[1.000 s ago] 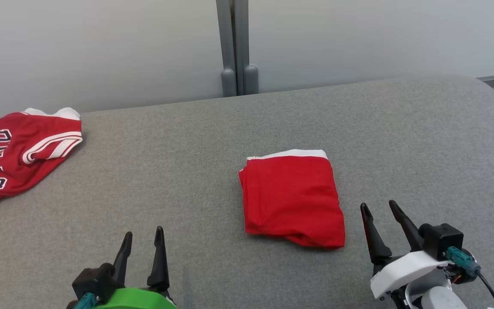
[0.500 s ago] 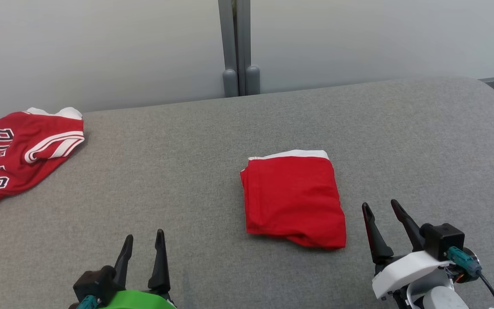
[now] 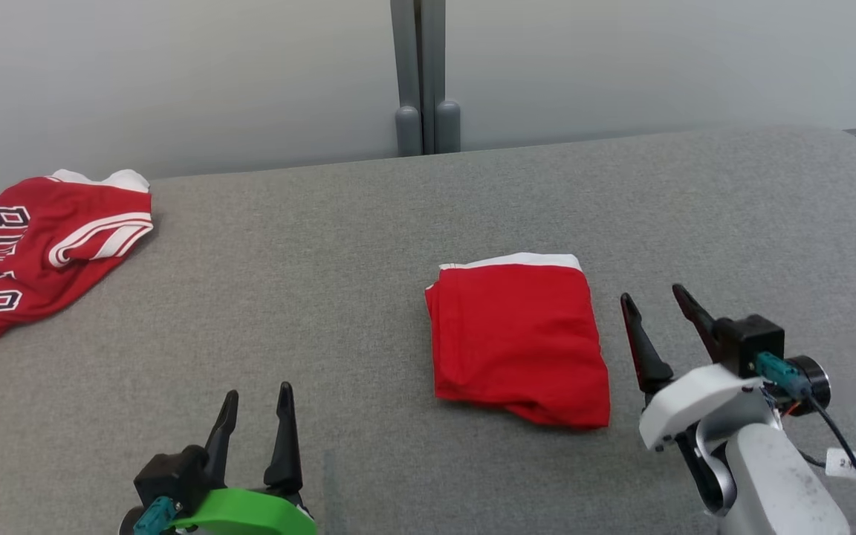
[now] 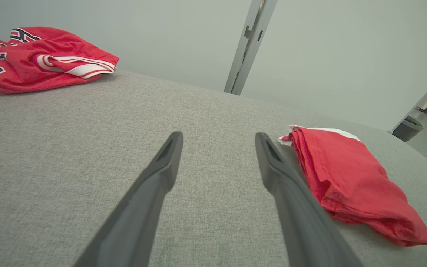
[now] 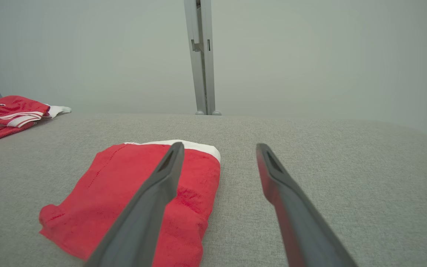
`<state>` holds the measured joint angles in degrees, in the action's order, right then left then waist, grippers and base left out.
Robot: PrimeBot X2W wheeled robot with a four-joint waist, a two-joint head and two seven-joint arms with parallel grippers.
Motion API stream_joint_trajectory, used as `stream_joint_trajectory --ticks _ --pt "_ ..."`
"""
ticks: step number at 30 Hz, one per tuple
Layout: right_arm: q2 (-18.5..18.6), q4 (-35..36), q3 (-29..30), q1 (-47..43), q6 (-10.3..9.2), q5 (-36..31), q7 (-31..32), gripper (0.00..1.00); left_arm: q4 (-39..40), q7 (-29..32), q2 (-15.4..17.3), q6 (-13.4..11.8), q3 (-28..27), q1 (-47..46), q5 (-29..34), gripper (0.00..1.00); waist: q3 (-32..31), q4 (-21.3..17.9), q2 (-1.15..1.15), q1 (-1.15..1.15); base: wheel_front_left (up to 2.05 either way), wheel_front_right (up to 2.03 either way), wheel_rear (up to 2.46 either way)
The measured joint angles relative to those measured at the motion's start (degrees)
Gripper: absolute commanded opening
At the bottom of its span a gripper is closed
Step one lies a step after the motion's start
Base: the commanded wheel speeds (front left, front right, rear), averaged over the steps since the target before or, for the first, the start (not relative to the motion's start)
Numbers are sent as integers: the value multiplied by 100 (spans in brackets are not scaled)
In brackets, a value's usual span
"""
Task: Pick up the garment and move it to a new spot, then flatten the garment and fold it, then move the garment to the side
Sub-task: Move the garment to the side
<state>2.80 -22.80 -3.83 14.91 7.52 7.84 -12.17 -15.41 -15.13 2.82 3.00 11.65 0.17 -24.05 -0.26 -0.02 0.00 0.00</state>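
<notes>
Right fingers point(image 3: 639, 338) have advanced beside the garment point(image 3: 519, 338), spread wide, empty.

left end effector point(image 3: 258, 390): dark fingers point(image 3: 284, 438), green shell point(image 3: 242, 513) | right end effector point(image 3: 651, 292): white shell point(image 3: 688, 401), teal plug point(image 3: 773, 368)

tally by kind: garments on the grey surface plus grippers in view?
folded red garment: 1
crumpled red jersey: 1
open grippers: 2, the left gripper and the right gripper
total: 4
</notes>
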Motion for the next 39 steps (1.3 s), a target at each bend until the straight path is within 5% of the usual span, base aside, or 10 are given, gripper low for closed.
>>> stream_joint_trajectory --ticks 20,28,29,31,33,39 --pt "759 -1661 -842 1361 0 1146 2570 100 5 0 0 -3 -13 -400 0 100 632 645 0 0 0 0 0" --pt "943 -1818 -1357 1664 0 1837 2891 100 14 0 0 -3 8 -564 -1 100 885 807 0 0 0 0 0" --pt "962 -1834 -1423 1698 0 1901 2904 66 14 0 0 -4 9 -567 -1 100 910 820 0 0 0 0 0" --pt "993 -1866 -1507 1759 0 1993 2897 25 18 0 0 -3 8 -578 -2 100 949 834 0 0 0 0 0" --pt "1023 -1891 -1596 1815 -1 2069 2830 0 20 0 0 -4 13 -605 -8 100 987 836 0 0 0 0 0" --pt "1101 -1997 -1769 2022 3 2097 2409 0 52 0 0 -1 73 -659 1 100 1058 742 0 0 0 0 0"
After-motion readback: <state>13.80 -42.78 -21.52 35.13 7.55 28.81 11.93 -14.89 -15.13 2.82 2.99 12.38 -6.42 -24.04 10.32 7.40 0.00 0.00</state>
